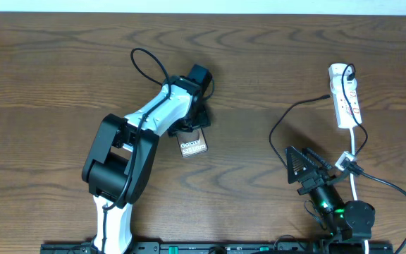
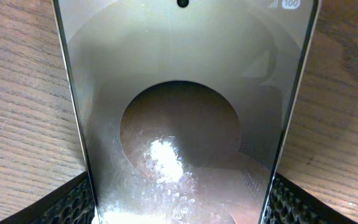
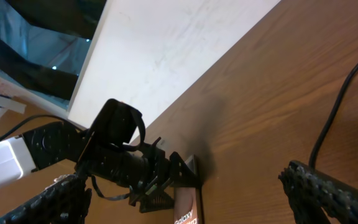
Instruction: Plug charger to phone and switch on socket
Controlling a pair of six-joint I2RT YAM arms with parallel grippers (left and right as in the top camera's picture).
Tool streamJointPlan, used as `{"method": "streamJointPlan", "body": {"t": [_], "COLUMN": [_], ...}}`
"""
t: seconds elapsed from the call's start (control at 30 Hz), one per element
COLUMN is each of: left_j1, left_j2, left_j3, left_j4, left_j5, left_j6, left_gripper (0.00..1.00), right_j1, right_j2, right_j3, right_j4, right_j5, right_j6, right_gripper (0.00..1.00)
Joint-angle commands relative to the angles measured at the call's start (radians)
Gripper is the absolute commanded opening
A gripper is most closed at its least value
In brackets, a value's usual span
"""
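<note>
Overhead: phone [image 1: 194, 146] lies flat, well left of the socket [image 1: 345, 95], long axis near-to-far and slightly skewed. The left gripper [image 1: 193, 125] covers its far end. The charger [image 1: 282, 120] loops left of the socket. The right gripper [image 1: 307, 161] is spread wide and empty.
Left wrist: fingers [image 2: 73, 202] flank both long edges of the phone, apparently clamped on it.
Right wrist: the phone's lettered end faces the camera.

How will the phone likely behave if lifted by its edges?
The phone looks like a rigid slab, so it probably won't flex. Its glossy, mirror-like face and thin edges suggest it could slip in the left gripper. Flat-sided, it should slide, not roll.
</note>
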Motion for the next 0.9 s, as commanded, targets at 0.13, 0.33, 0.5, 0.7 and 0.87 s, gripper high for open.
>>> {"method": "streamJointPlan", "body": {"t": [0.13, 0.33, 0.5, 0.7, 0.87], "left_j1": [0.038, 0.041, 0.041, 0.041, 0.041], "left_j2": [0.154, 0.071, 0.046, 0.045, 0.045], "left_j3": [-0.128, -0.128, -0.128, -0.128, -0.128], "left_j4": [-0.072, -0.082, -0.081, -0.075, -0.063], "left_j5": [0.064, 0.141, 0.222, 0.359, 0.46], "left_j6": [0.041, 0.097, 0.152, 0.237, 0.297], "left_gripper": [0.64, 0.64, 0.64, 0.64, 0.64], "right_j1": [0.001, 0.001, 0.001, 0.001, 0.001], "right_j2": [-0.005, -0.005, -0.005, -0.005, -0.005], "right_j3": [-0.001, -0.002, -0.001, -0.001, -0.002], "right_j4": [-0.004, -0.004, -0.004, -0.004, -0.004], "right_j5": [-0.005, -0.005, -0.005, -0.005, -0.005], "right_j6": [-0.011, -0.011, -0.011, -0.011, -0.011], "right_gripper": [0.99, 0.99, 0.99, 0.99, 0.99]}}
